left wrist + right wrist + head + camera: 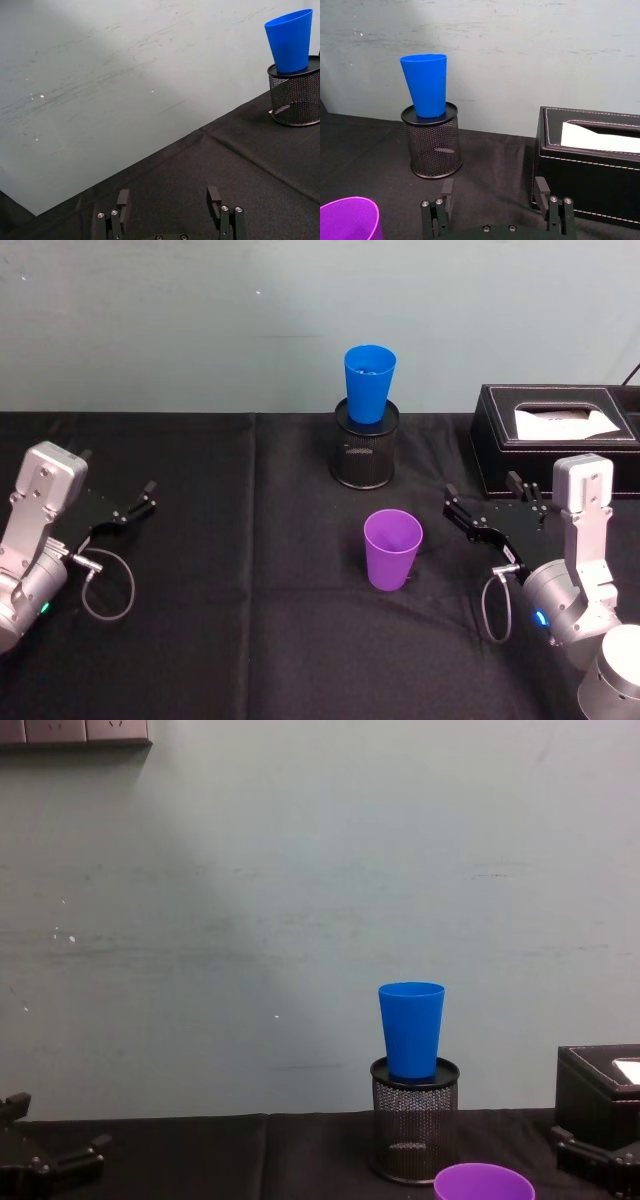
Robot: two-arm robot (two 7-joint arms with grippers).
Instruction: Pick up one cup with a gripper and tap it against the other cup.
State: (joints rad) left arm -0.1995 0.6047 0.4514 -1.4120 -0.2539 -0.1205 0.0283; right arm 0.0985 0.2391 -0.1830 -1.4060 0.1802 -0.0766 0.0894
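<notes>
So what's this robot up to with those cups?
Nothing is being handled yet. The purple cup stands upright on the black table, untouched. The blue cup sits on top of a black mesh holder behind it. The left gripper and the right gripper both hover open at the sides, the right one nearer the purple cup, beside a black tissue box.

Left gripper (118, 512) and right gripper (492, 512) low, jaws apart

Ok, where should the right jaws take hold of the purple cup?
Grip the purple cup across its upper wall, just under the rim, coming in level from the right gripper side. It stands upright, mouth up, tapering downward, with bare cloth around it.
</notes>
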